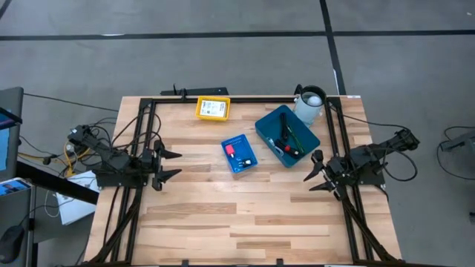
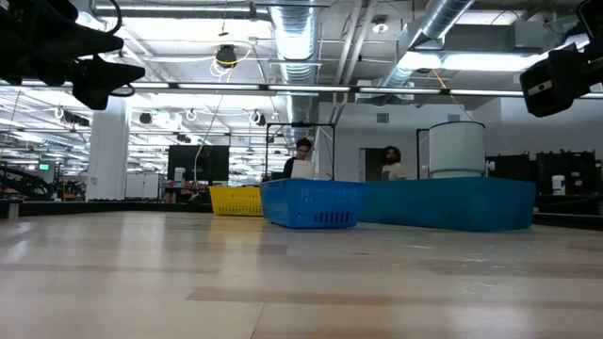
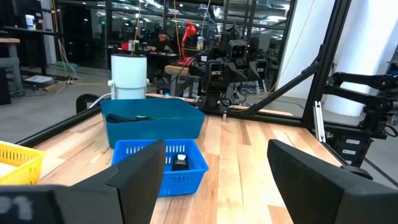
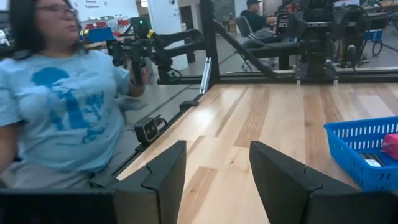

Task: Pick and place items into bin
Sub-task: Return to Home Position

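A small blue basket [image 1: 239, 153] sits mid-table with a tiny pink-red piece [image 1: 231, 148] and a dark item inside. To its right, a larger blue bin [image 1: 286, 136] holds thin black and green sticks [image 1: 286, 138]. A yellow basket [image 1: 213, 108] by the far edge carries a white printed card. My left gripper [image 1: 168, 165] hovers open over the table's left side. My right gripper [image 1: 315, 173] hovers open on the right, near the bin's near corner. In the wrist views both grippers, left [image 3: 214, 162] and right [image 4: 217, 155], are empty.
A white cylindrical jug [image 1: 309, 104] stands at the far right corner behind the bin. Black frame rails [image 1: 141, 148] run along the table's left, right and far sides. A person in a light blue shirt [image 4: 59, 112] shows beyond the table. Bare wood [image 1: 237, 215] spans the near half.
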